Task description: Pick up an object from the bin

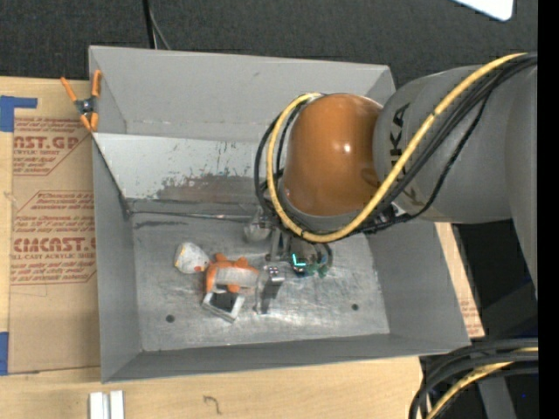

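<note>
My gripper reaches down below the orange dome to the bin floor, right of centre. Just to its left lies an orange and white thing, close to the gripper or touching it. In front of that sits a small black and white boxy thing. Further left is a crumpled cream-white thing. A small dark green thing shows right of the gripper, partly hidden under the dome's edge.
The loose things form a small cluster on the bin floor, left of the gripper. The arm and its dome cover the back part of the bin's right half and back right corner. The sloped back wall is scuffed.
</note>
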Robot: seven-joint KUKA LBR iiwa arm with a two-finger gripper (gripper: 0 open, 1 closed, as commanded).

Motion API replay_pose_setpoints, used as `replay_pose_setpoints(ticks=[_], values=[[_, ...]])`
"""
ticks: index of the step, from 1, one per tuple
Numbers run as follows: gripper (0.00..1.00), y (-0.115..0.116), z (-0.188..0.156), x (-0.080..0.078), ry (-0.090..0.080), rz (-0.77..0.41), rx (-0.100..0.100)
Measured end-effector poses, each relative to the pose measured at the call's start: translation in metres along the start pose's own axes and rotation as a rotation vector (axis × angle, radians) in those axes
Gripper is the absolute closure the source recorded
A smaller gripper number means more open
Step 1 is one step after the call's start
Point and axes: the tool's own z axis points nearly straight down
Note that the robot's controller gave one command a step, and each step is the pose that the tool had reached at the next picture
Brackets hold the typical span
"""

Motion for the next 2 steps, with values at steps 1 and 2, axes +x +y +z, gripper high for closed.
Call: replay_pose_setpoints(ticks=[1,2], values=[[1.00,-0.0007,-0.0040,-0.0019,-0.008,0.001,-0.001],[0.00,-0.0006,-0.0040,-0.0019,-0.008,0.001,-0.001]])
